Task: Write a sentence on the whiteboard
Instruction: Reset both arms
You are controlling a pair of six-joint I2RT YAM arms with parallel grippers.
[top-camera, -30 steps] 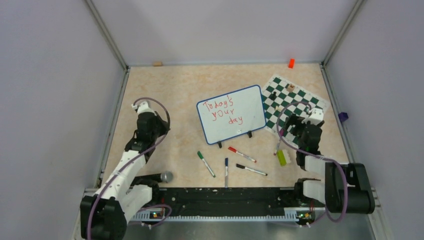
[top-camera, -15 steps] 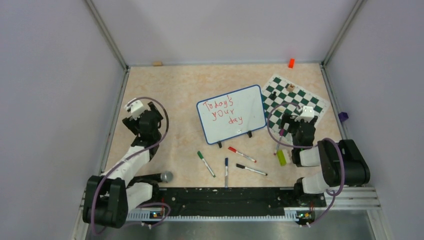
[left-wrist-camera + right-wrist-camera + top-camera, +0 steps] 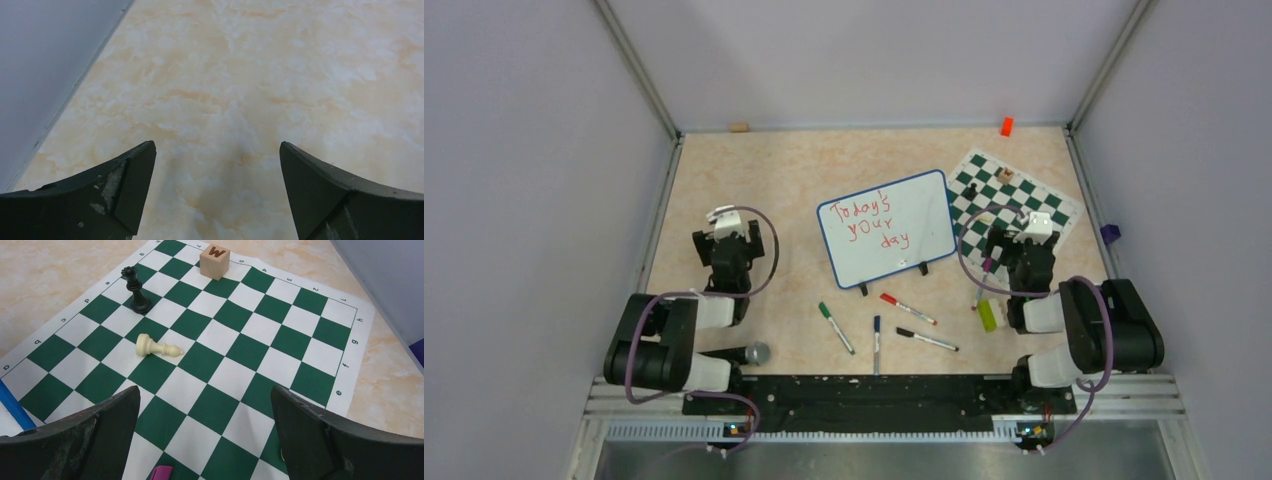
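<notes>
You are seeing the whiteboard standing on its two small black feet in the middle of the table, turned a little so its right end is pointing farther away. The sentence is showing on its left part in red, in three slanting lines: "Today's your day". The left gripper is hanging over bare table left of the board, its fingers spread wide and holding nothing. The right gripper is hanging over the near part of the chess mat, right of the board, also spread wide with nothing between the fingers. The mat is carrying three things: a black chess piece standing upright, a white chess piece lying on its side nearer to the gripper, and a wooden cube with the letter W sitting at the far edge. Five markers are lying on the table near the board: a green marker, a red marker, a blue marker, a black marker and a purple marker. A microphone is lying beside the left arm's base, and a yellow-green object is lying near the right arm.
</notes>
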